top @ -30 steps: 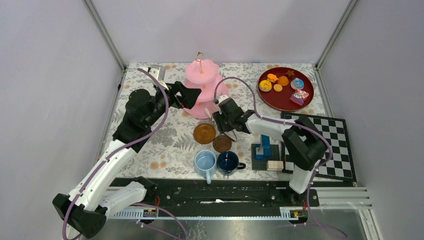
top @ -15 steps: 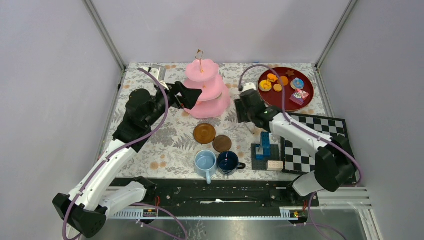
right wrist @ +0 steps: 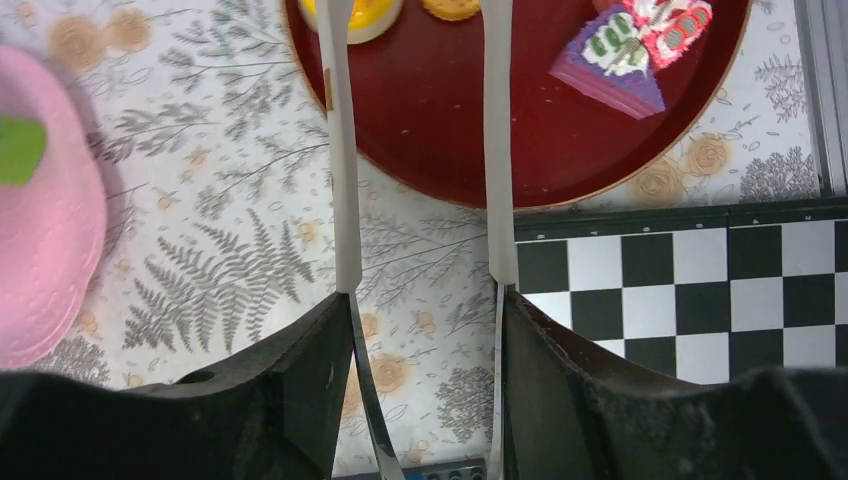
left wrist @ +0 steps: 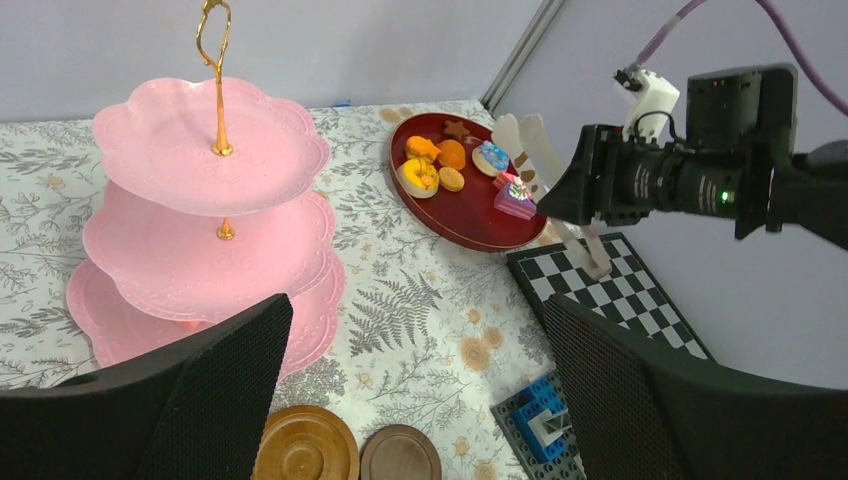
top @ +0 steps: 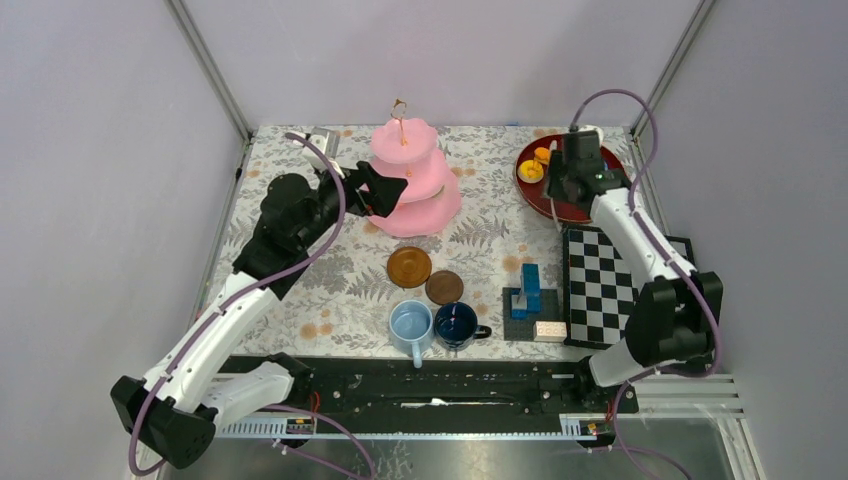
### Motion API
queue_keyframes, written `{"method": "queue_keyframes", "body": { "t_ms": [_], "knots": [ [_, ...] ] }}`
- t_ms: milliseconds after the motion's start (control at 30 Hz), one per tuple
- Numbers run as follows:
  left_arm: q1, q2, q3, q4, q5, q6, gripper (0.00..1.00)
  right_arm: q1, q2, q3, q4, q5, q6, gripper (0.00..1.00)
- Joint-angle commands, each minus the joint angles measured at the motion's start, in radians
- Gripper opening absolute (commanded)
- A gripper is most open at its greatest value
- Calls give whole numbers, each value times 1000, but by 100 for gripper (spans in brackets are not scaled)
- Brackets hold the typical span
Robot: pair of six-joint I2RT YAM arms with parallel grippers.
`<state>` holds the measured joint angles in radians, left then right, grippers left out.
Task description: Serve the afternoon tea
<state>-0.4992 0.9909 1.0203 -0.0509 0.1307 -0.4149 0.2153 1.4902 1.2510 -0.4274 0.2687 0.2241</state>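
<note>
The pink three-tier stand (top: pixel 415 180) (left wrist: pixel 200 240) stands at the back middle, a green piece on its bottom tier. My left gripper (top: pixel 383 193) (left wrist: pixel 415 310) hovers open beside its left side, holding nothing. Small pastries (left wrist: pixel 420 175) and a cake slice (right wrist: pixel 625 50) lie on a dark red tray (top: pixel 560 212) (right wrist: pixel 440 120) at the back right. My right gripper (top: pixel 572 185) (right wrist: pixel 425 300) holds white-armed tongs (right wrist: pixel 345 200) (left wrist: pixel 535 150), which reach over the tray's near edge. Two brown saucers (top: pixel 409 266) (top: pixel 444 287) lie mid-table, with a light-blue mug (top: pixel 410 325) and a dark-blue mug (top: pixel 456 324) in front.
A blue building-block stack (top: pixel 528 295) on a grey plate stands right of the mugs. A black-and-white chequered board (top: pixel 600 290) lies under the right arm. Frame posts and grey walls close in the table's back and sides.
My right arm has swung with the tongs from the middle, near the saucers, to the back right over the red tray. The left arm has barely moved.
</note>
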Motion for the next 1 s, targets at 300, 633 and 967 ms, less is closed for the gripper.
{"method": "queue_keyframes", "body": {
  "t_ms": [300,633,967],
  "knots": [
    [-113,85,20,-18,-90,78,99,-271,268,349,-362,-81,-41,59],
    [-233,110,40,-58,-172,116,99,-418,219,237,-338,-264,-37,62],
    [-252,125,40,-57,-161,110,99,-557,130,97,-220,-498,-12,65]
  ]
}}
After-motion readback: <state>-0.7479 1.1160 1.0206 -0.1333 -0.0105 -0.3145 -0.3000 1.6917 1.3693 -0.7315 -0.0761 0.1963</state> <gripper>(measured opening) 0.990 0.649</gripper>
